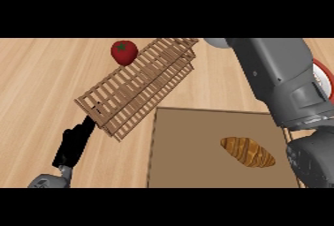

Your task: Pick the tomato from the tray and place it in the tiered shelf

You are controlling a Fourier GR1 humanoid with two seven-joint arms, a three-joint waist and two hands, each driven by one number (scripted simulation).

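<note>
The red tomato (124, 52) with its green stalk shows at the top, against the far left edge of the wooden tiered shelf (140, 86). Whether it rests on a slat or on the counter beside it, I cannot tell. The slatted shelf runs slantwise from the top middle down to the left. The brown tray (195, 167) lies in front of it and holds no tomato. My left hand (73, 145) stands at the lower left with straight fingers reaching up to the shelf's near corner. My right forearm (277, 79) crosses the right side; its hand is out of view past the top.
A golden croissant (247, 152) lies on the tray's right half. A red and white rim (324, 76) peeks out behind the right forearm at the right edge. Light wooden counter (39, 84) spreads to the left of the shelf.
</note>
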